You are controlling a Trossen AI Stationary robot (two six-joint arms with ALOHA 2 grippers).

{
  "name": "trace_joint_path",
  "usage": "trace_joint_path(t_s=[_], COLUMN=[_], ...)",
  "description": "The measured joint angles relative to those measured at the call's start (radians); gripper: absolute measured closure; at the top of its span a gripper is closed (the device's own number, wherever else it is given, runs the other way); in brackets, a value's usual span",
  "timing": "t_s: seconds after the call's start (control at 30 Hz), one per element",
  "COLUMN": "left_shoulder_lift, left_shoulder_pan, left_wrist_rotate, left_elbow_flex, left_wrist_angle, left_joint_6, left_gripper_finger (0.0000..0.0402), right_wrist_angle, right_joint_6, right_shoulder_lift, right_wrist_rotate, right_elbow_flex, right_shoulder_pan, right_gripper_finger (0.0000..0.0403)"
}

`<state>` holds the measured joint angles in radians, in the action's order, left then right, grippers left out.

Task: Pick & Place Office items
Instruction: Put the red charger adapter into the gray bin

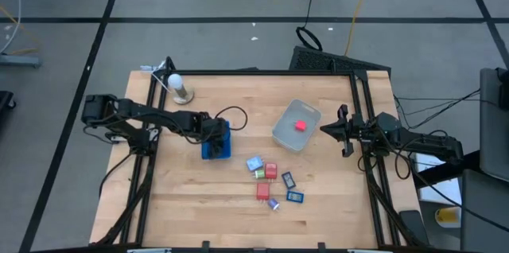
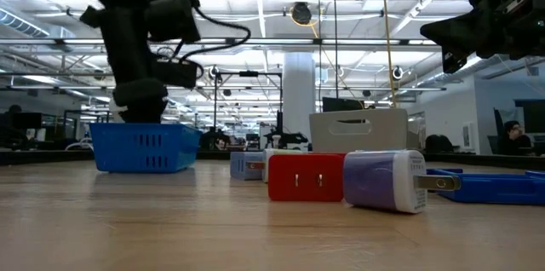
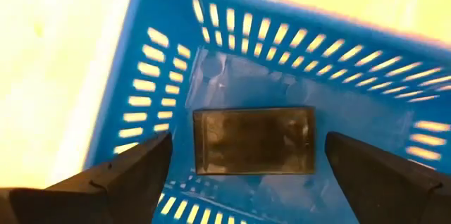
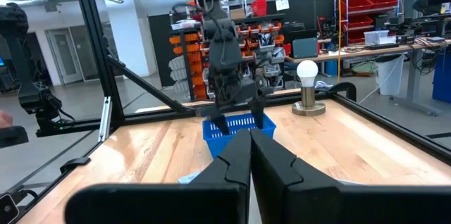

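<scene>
A blue basket (image 1: 215, 143) with slotted walls stands left of the table's middle. A flat black rectangular piece (image 3: 254, 139) lies on its floor. My left gripper (image 3: 246, 143) hangs open just above the basket (image 4: 239, 127), pointing steeply down, one finger on each side of the black piece and clear of it. Several small office items (image 1: 271, 180), red, blue and green, lie on the wood near the middle. One red piece (image 1: 301, 125) sits in a clear tub (image 1: 288, 132). My right gripper (image 1: 324, 129) waits shut at the right edge, held level.
A white bulb on a round stand (image 1: 178, 87) is at the far left corner. In the low view a red block (image 2: 306, 176) and a lilac plug adapter (image 2: 385, 180) lie closest. Black frame rails (image 1: 359, 118) border the table.
</scene>
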<state>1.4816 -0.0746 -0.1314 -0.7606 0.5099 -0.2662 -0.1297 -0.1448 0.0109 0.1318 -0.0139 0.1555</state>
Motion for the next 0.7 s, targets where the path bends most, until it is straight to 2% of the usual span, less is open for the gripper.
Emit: trace_joint_path(t_s=[0.17,0.37,0.47,0.7], left_shoulder_lift=[-0.051,-0.182,-0.255,-0.392], left_shoulder_pan=[0.023,0.087,0.128,0.243], left_wrist_rotate=[-0.015,-0.187,-0.225,-0.237], left_elbow_flex=[-0.080,-0.112,-0.113,-0.113], left_wrist_angle=[0.064,0.010,-0.040,-0.123], left_joint_6=[0.009,0.011,0.047,0.134], left_gripper_finger=[0.0025,0.0042,0.0078,0.0199], right_wrist_angle=[0.002,0.008,0.014,0.015], right_joint_6=[0.000,0.000,0.000,0.000], right_shoulder_lift=[0.000,0.004,0.006,0.006], right_wrist_rotate=[0.000,0.001,0.001,0.001], right_elbow_flex=[0.000,0.000,0.000,0.000], right_shoulder_pan=[0.000,0.000,0.000,0.000], right_gripper_finger=[0.0403,0.0403,0.0403,0.0403])
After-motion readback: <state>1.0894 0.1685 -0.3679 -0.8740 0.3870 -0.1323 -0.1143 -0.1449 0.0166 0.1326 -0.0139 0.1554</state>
